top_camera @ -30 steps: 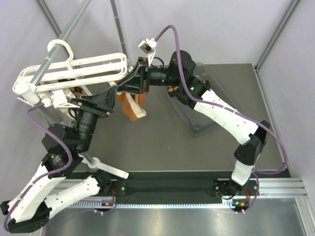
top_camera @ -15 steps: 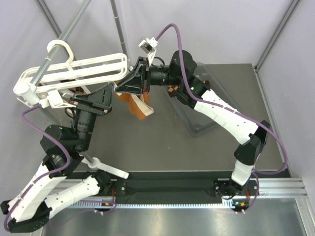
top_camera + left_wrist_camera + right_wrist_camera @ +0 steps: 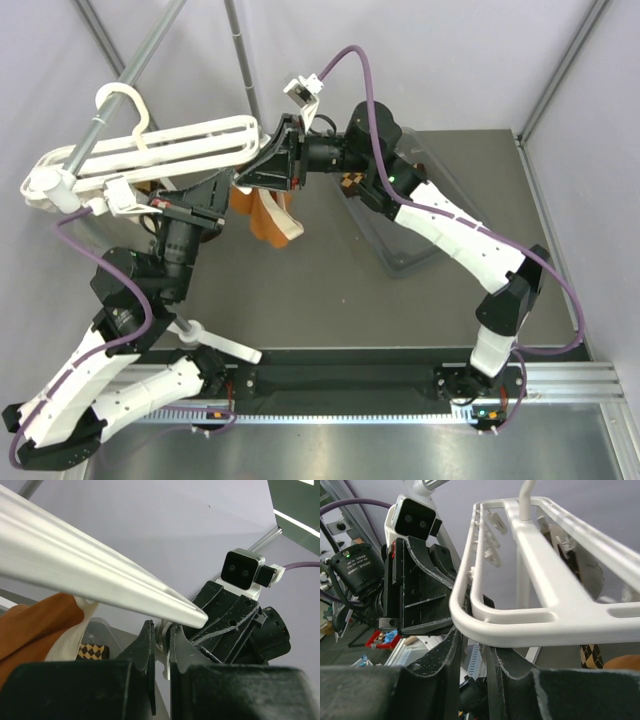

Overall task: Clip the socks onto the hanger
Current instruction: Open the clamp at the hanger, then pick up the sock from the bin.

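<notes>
Since a moment ago the big white hanger (image 3: 190,138) has tipped, so from above it looks thinner. The left arm (image 3: 130,285) has barely moved under it.

All of this is above a dark table (image 3: 300,290). The hanger sits up at the back left, and its hook (image 3: 125,100) is over a grey metal pole (image 3: 143,60). The right arm (image 3: 450,235) reaches across to the hanger's right end. A clear plastic bin (image 3: 405,262) stands on the table beneath that arm.

The right pincer (image 3: 472,642) is closed to a thin gap, and the hanger's round corner lies right across its tips, so it looks like it has hold of the frame there. The left pincer (image 3: 161,630) is just under the hanger's right end, close to the other one. Its two fingers are nearly together, with a small white clip (image 3: 164,660) squeezed between them.

An orange sock (image 3: 30,630) and a pale beige sock (image 3: 70,640) hang side by side under that end. A diamond sock (image 3: 92,651) peeks out low down past them, by the bin's rim. The right wrist view shows a diamond patch (image 3: 592,655) under the hanger frame too. I cannot tell if it is the same sock, or if a clip holds it.

More little clips (image 3: 490,542) dangle in a row along the hanger's side bar.
</notes>
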